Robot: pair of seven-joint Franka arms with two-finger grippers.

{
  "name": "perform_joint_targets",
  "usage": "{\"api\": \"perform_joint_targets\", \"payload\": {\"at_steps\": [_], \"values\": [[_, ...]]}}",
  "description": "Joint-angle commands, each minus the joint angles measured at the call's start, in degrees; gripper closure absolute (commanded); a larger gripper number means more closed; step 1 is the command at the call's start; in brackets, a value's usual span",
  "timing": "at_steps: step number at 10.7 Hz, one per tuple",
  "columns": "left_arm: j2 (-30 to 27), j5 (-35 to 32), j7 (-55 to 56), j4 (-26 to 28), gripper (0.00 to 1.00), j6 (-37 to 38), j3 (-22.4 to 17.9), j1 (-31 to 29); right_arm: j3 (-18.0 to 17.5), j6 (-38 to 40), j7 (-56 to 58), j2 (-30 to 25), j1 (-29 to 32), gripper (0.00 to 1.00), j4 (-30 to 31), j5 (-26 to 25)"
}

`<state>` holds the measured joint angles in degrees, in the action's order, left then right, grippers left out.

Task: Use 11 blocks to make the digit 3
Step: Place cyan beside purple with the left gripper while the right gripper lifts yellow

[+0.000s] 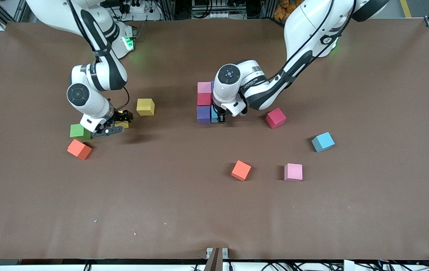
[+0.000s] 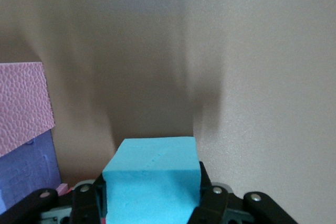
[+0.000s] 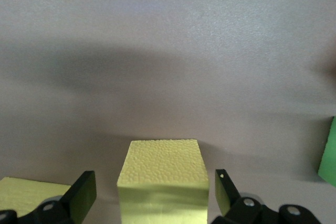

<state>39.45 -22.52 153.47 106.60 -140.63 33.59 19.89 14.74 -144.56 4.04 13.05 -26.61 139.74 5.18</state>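
A column of touching blocks stands mid-table: pink [image 1: 204,87], crimson [image 1: 204,99], purple [image 1: 203,114]. My left gripper [image 1: 219,117] is shut on a sky-blue block [image 1: 214,115], low beside the purple one; the left wrist view shows that block [image 2: 152,174] between the jaws, with the pink [image 2: 23,103] and purple [image 2: 26,166] blocks alongside. My right gripper [image 1: 120,122] is open, its fingers [image 3: 84,192] apart on either side of a yellow block [image 3: 163,174] on the table. A second yellow block [image 1: 145,107] lies close by.
A green cube [image 1: 79,131] and an orange block [image 1: 79,149] lie beside the right gripper. Loose toward the left arm's end lie a crimson block [image 1: 276,117], a sky-blue block [image 1: 323,141], a pink block [image 1: 293,172] and another orange block [image 1: 241,170].
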Motion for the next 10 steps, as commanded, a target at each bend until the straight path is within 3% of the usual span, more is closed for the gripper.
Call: {"api": "perform_joint_targets", "payload": {"at_steps": [1,7,8,9,10], "values": [[0.4,-2.1,1.3,-0.8,1.00,-0.2,-0.8,0.9,-0.2,-0.7,0.8,0.0,0.9,0.00,0.5,-0.5],[1.3,-2.9,1.5,-2.2,1.00,-0.2,-1.9,2.6,-0.2,-0.8,0.8,0.7,1.4,0.00,1.2,-0.5],[1.4,-2.8,1.5,-2.2,1.00,-0.2,-1.9,2.8,-0.2,-1.1,0.9,0.7,1.4,0.13,1.2,-0.5],[1.5,-2.9,1.5,-2.4,1.00,-0.2,-1.9,2.9,-0.2,-1.2,0.9,0.7,1.3,0.58,1.6,-0.5],[1.7,-2.9,1.4,-2.5,1.00,-0.2,-1.9,2.9,-0.2,-1.2,0.9,0.7,1.3,0.81,1.7,-0.5]]}}
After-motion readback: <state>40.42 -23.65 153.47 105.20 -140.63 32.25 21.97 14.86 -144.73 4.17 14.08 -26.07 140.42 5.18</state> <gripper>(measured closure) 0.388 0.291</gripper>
